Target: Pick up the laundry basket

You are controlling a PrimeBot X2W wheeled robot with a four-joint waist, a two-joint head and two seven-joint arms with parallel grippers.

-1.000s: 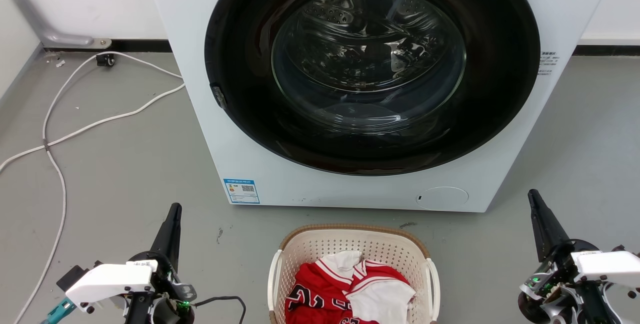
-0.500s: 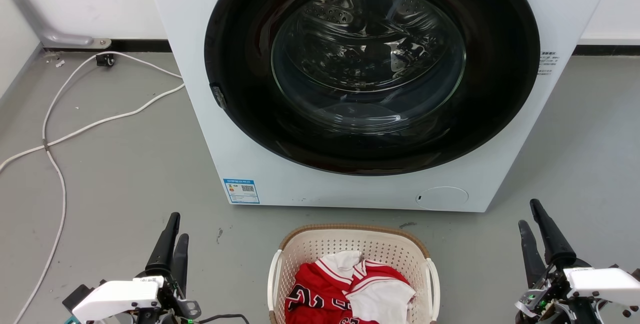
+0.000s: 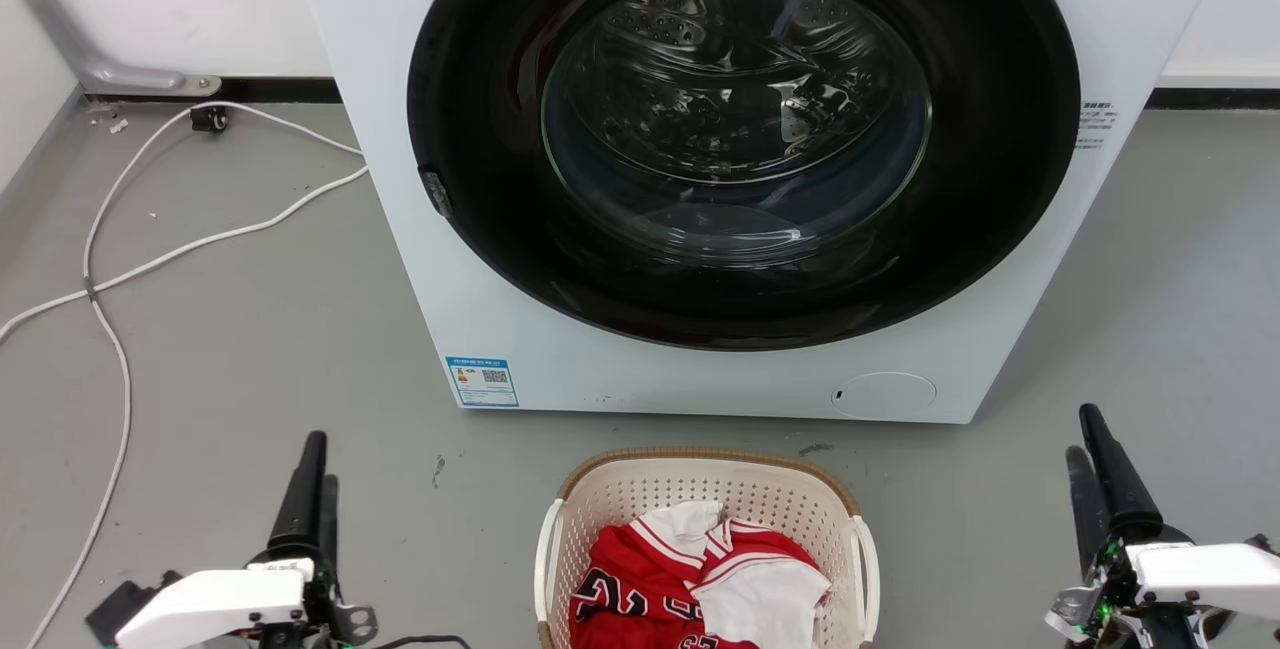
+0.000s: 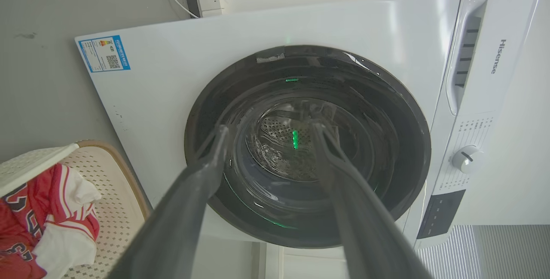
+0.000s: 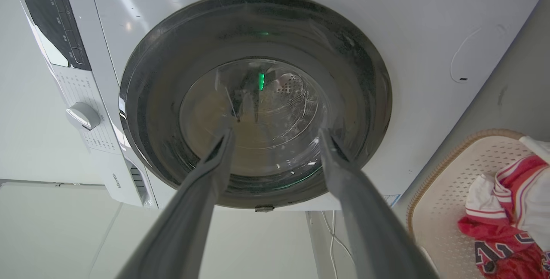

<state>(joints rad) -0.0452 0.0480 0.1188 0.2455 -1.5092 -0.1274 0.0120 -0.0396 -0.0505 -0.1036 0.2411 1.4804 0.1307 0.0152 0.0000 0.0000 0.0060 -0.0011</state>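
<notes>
Getting flanked pretty evenly, the cream perforated plastic laundry basket point(image 3: 640, 494) with brown woven rim is being left untouched: rightward of the left gripper point(image 3: 320, 459), leftward of the right gripper point(image 3: 1080, 431). Both are being held spread, empty.

laundry basket point(image 3: 640, 491) cropped below, sticker point(image 3: 482, 382) seemingly illegible

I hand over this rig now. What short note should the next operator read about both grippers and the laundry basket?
Left gripper: open, empty, left of the laundry basket, not touching it.
Right gripper: open, empty, right of it, not touching.
Basket: on the floor before the washing machine, red and white clothes inside.
Done: nothing gripped yet.
Left: grasp both side handles, lift.
</notes>
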